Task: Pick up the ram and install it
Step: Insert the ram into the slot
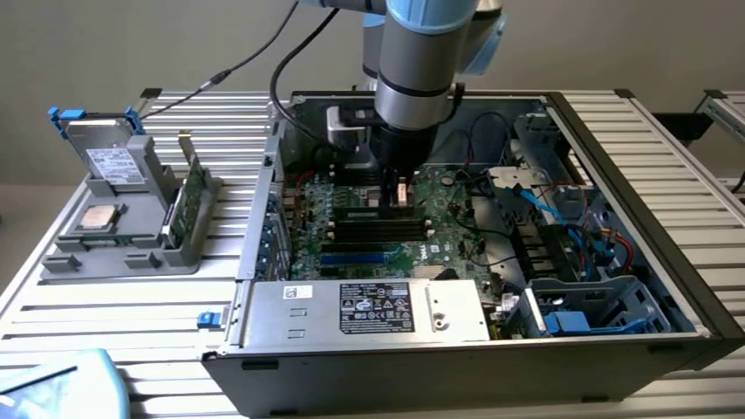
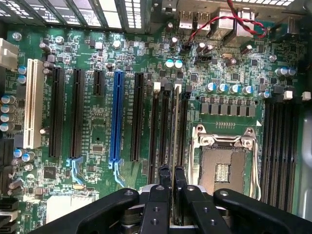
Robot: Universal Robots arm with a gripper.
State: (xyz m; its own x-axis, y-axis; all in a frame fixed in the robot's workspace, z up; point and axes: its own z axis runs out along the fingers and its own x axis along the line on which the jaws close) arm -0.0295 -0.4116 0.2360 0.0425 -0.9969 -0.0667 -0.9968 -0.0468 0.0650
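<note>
The open computer case lies on its side with the arm reaching straight down into it. Under the gripper spreads the green motherboard, and the silver power supply sits just past it toward the case's near wall. Well away from the gripper, outside the case on the exterior view's left, a grey holder carries a second green stick standing on edge. The empty processor socket lies just beside the fingers, and a blue slot lies farther off on the other side. The fingers are drawn in to a narrow gap, pinching the ram edge-on over the black memory slots directly below.
</note>
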